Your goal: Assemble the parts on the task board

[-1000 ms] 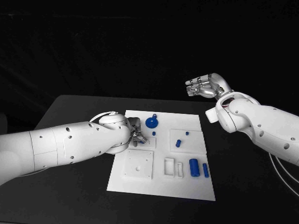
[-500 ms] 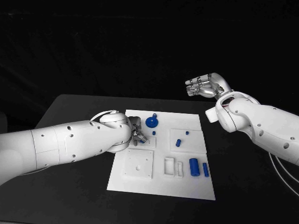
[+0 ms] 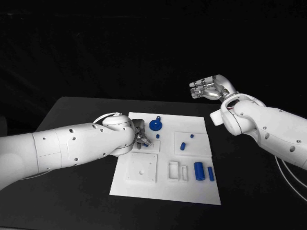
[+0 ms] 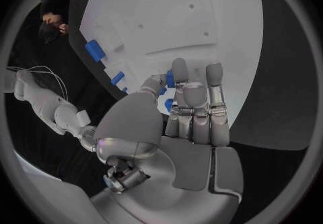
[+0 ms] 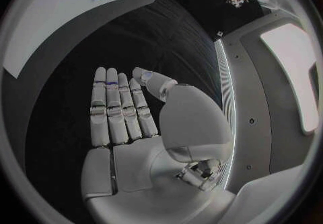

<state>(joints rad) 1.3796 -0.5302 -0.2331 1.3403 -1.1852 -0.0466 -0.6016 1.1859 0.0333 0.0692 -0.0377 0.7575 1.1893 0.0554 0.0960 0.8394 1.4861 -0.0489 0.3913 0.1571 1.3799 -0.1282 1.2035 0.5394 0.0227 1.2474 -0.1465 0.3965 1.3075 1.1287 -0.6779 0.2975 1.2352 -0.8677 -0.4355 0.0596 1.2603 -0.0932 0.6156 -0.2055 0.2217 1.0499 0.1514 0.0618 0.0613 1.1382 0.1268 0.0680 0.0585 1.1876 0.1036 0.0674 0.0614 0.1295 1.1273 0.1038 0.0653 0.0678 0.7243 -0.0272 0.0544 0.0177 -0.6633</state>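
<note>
Beneath my left robot hand (image 3: 141,138) the black bench (image 3: 77,115) carries the white task board (image 3: 164,191), with dark bench open all round its edges. My left robot hand hovers over the board's left part, pinching a small blue part (image 4: 170,78). My right robot hand (image 3: 210,88) hangs well beyond the board's far right corner, fingers straight, holding nothing. Other blue parts, a gear (image 3: 156,126) and pegs (image 3: 199,171), lie just right of my left robot hand.
</note>
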